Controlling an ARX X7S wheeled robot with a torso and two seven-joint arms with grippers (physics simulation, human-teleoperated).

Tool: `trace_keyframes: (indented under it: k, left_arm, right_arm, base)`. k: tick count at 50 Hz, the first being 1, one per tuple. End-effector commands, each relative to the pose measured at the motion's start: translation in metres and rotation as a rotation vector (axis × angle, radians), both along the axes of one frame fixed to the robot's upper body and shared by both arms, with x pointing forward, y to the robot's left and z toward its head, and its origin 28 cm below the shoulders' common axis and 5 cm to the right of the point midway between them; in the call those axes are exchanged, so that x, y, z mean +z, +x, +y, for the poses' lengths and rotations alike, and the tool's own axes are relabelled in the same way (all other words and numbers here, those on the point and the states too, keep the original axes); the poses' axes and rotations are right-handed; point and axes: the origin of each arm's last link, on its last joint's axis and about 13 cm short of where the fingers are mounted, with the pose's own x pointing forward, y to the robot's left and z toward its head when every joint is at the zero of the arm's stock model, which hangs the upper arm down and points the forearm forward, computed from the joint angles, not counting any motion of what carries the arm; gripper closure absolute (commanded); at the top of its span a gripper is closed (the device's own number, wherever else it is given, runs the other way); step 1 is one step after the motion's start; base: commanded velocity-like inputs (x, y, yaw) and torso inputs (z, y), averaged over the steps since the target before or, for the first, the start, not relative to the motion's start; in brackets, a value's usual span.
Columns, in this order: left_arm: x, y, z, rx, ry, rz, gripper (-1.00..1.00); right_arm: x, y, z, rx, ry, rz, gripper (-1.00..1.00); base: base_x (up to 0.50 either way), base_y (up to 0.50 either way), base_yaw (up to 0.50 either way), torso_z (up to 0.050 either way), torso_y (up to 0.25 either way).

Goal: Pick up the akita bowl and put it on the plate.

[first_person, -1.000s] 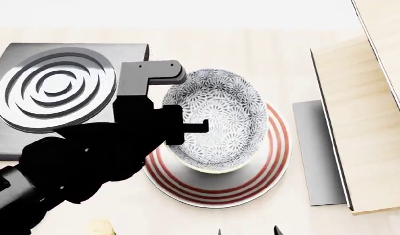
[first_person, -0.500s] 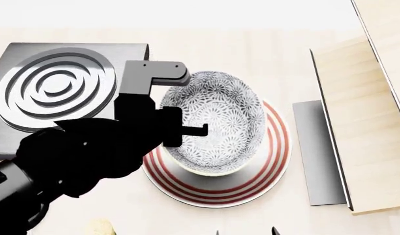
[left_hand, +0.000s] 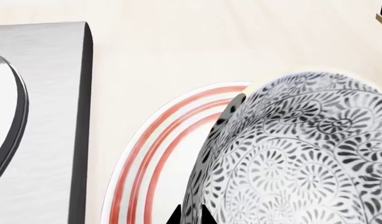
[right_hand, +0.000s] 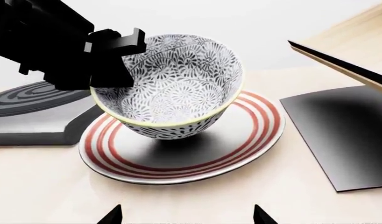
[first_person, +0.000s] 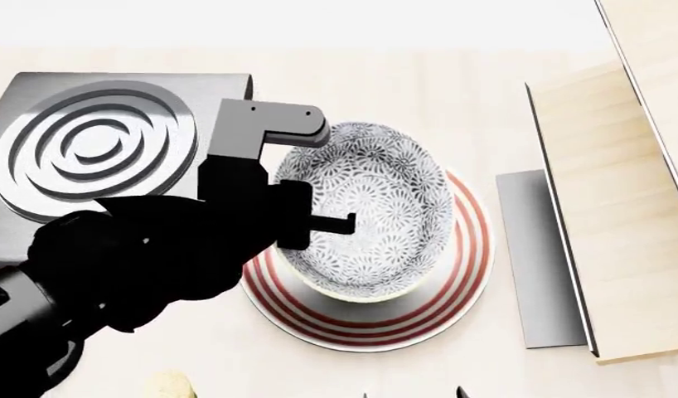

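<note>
Akita bowl [right_hand: 172, 88], tilted over plate [right_hand: 253, 140], seemingly clamped by left hand [first_person: 317, 222]

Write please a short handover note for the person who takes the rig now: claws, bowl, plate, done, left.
Left claw: shut on the akita bowl at its rim, one finger inside.
Right claw: open, holds nothing, low in front of the plate.
Bowl: tilted over the plate; the right wrist view shows its base above the plate.
Done: pickup, carry.
Left: lower, level, release, pull back.
</note>
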Motion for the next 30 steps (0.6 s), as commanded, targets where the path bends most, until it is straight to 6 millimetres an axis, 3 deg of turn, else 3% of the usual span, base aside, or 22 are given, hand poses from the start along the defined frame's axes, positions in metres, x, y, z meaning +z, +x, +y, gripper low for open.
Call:
trace_keyframes:
  k: [1, 7, 8, 30]
  left_arm:
    - [-0.0007, -0.0017, -0.0023, -0.020, -0.007, 0.009, 1.00]
    - [-0.0007, -0.0010, -0.0018, -0.012, -0.007, 0.003, 1.00]
    - [-0.0007, -0.0011, -0.0020, -0.017, -0.013, 0.005, -1.00]
    - [0.0030, 0.0027, 0.0016, 0.002, -0.006, -0.024, -1.00]
  right_arm:
    - [-0.0011, 0.0002, 0.0000, 0.001, 0.001, 0.002, -1.00]
    - [-0.0015, -0.0001, 0.0002, 0.003, 0.001, 0.002, -1.00]
    - [-0.0021, 0.0002, 0.0005, 0.004, 0.001, 0.005, -1.00]
    - [-0.0045, 0.0019, 0.0019, 0.008, -0.005, 0.011, -1.00]
  base:
    - [0.00, 0.00, 0.00, 0.000, 0.000]
    - [0.00, 0.00, 0.00, 0.000, 0.000]
    - [0.00, 0.00, 0.00, 0.000, 0.000]
    - [0.00, 0.00, 0.00, 0.000, 0.000]
